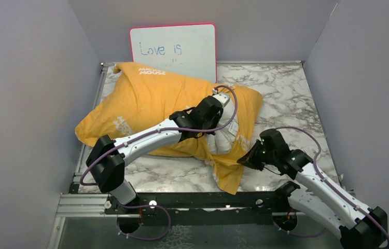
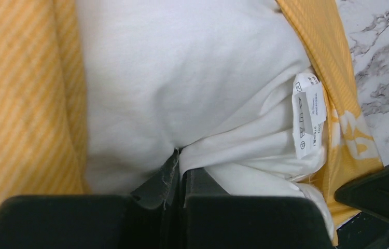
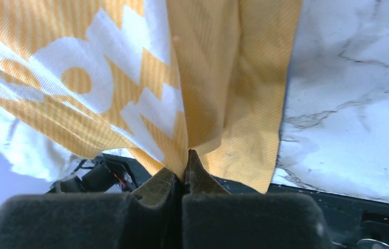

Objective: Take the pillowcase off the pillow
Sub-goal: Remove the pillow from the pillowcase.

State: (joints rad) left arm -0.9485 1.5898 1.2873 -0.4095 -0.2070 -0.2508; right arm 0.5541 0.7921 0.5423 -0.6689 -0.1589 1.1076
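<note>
Top external view: we see the pillowcase sprawled over the left and middle of the marble worktop, its open end toward the right. Our left gripper pinches the white pillow poking out there, and the right gripper is clamped on the pillowcase hem.

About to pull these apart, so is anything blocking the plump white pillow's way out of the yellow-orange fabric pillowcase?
Nothing visible does. The plump white pillow pokes from the mouth of the yellow-orange fabric pillowcase, the left gripper pinching its white cloth and the right gripper pinching the pillowcase's edge.
</note>
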